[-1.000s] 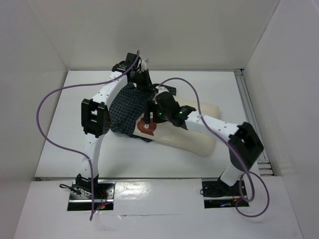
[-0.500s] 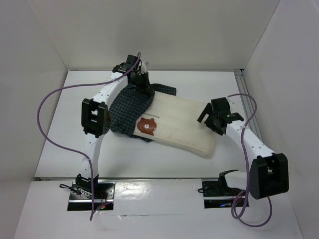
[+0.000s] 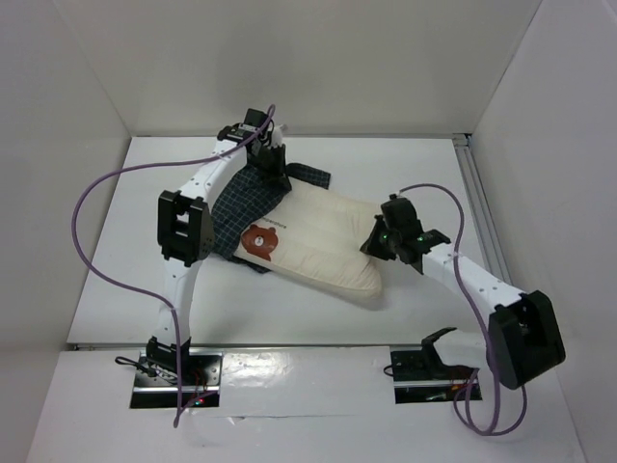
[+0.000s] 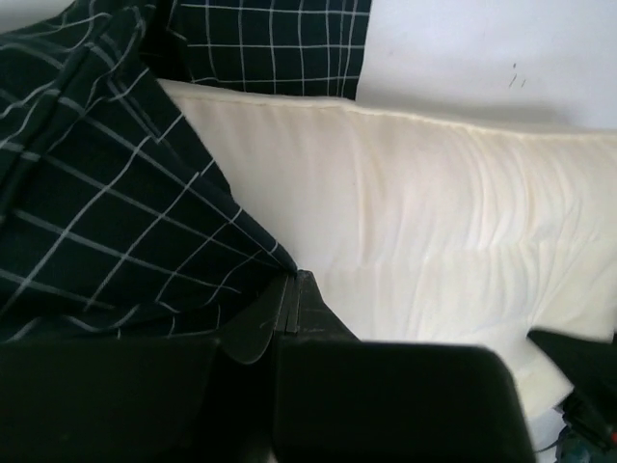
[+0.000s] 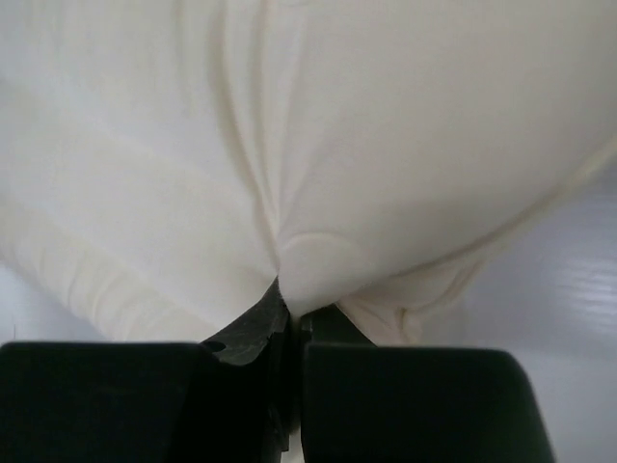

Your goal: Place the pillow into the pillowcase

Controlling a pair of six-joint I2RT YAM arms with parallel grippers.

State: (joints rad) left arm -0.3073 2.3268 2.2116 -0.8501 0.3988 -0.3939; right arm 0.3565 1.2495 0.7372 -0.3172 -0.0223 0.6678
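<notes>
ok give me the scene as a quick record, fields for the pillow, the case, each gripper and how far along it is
pillow: plump cream rectangular cushion, lying flat on the white table, reddish round mark at its left end
pillowcase: dark navy fabric cover with a thin white check, bunched at the pillow's left end, one layer over a corner
left gripper: shut on the pillowcase edge
right gripper: shut on a pinch of pillow fabric at its right end
progress: most of the pillow outside the case

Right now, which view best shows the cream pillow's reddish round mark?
Top external: the reddish round mark on the plump cream pillow is clearly visible. Both wrist views show pillow fabric, no mark.
</notes>
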